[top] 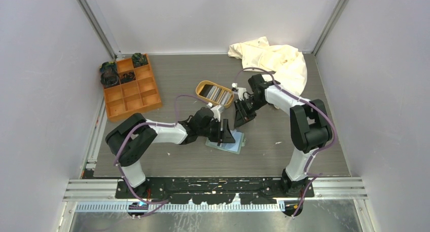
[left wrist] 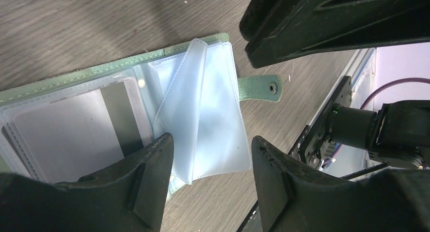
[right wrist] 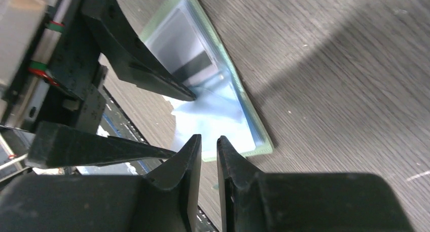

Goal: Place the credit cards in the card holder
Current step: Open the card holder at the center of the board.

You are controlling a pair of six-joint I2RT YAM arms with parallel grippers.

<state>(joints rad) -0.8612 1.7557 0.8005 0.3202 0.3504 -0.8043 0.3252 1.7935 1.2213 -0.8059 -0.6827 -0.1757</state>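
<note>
1. The card holder point(top: 234, 145) lies opened flat on the table point(right wrist: 329, 65), just in front of the two arms and under both of them. Its green cover faces down and its clear pockets face up.
2. One striped card point(left wrist: 86, 128) already sits in a pocket. The rest of the credit cards point(top: 217, 94) lie in the tan tray point(top: 203, 85) farther back, well apart from the holder.
3. The left gripper point(left wrist: 212, 141) is spread wide astride a loose sleeve point(left wrist: 203, 105) that has folded up off the stack. It pinches nothing.
4. The right gripper point(right wrist: 208, 141) hovers near the holder's edge, its fingers all but pressed together. Only a thin slit shows between them, and nothing is visible in it.
5. Handling, as I judge it: the holder looks light and floppy, so it will likely slide or fold if pushed. The sleeves are thin, slick film that buckles easily.
6. It is best pinned by its stitched cover edge or the snap tab point(left wrist: 258, 87). A sleeve should be lifted only by its free corner.
7. The cards look stiff, thin and smooth. They should be pinched across a short end so the other end can enter the pocket mouth.
</note>
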